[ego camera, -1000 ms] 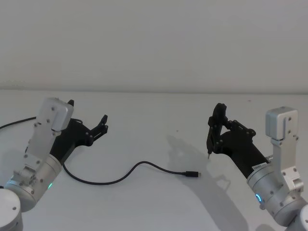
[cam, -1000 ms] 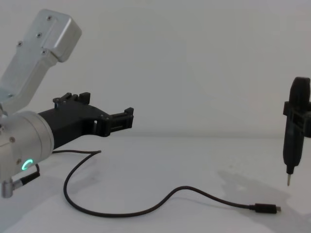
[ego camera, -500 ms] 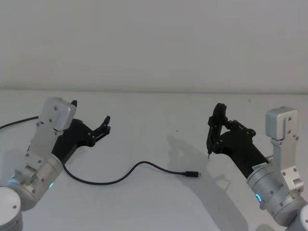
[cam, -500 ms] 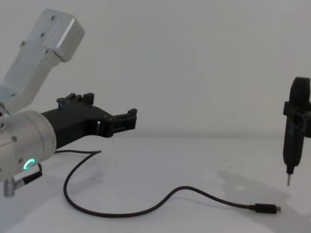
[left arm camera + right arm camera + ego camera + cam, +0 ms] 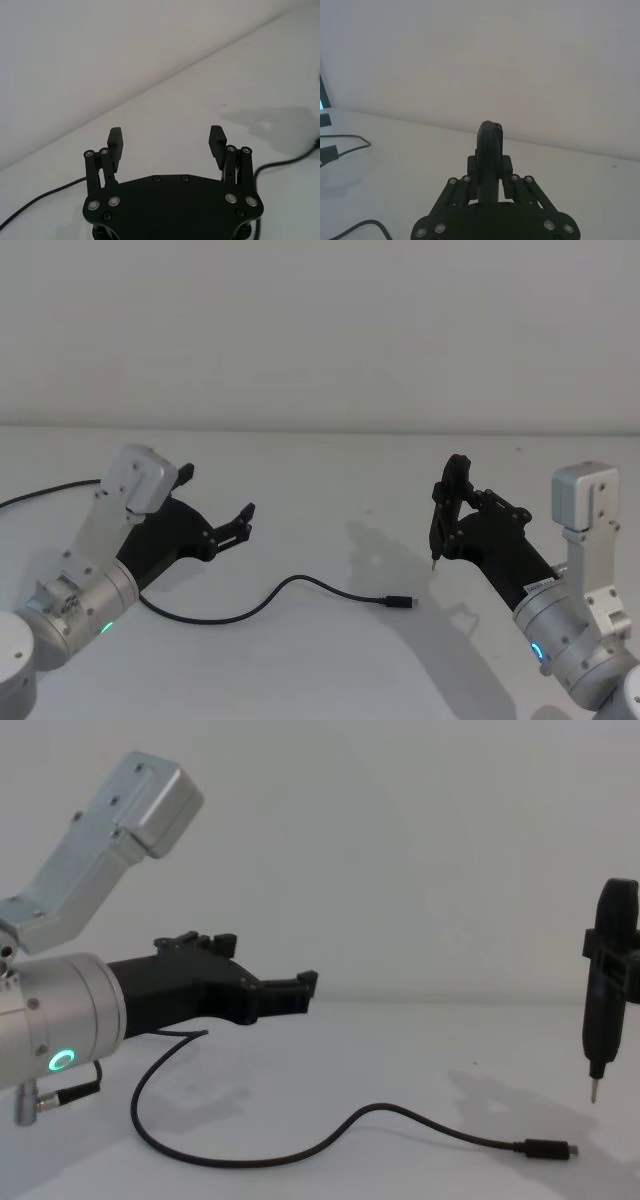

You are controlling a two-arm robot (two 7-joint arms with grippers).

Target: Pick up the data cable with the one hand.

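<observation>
The left arm reaches in low from the near left corner of the desk [image 5: 330, 670], its silver wrist [image 5: 60, 1035] glowing with a green ring, and its left gripper [image 5: 216, 493] hangs above the desk's left side with both black fingers [image 5: 114, 138] spread wide apart and nothing between them. The right arm comes up from the near right corner on a silver wrist [image 5: 565, 635] with a blue light. Its right gripper [image 5: 449, 506] hangs above the desk's right side, fingers drawn in tight on a slim dark tool [image 5: 600, 1025] that stands upright, thin metal tip down.
</observation>
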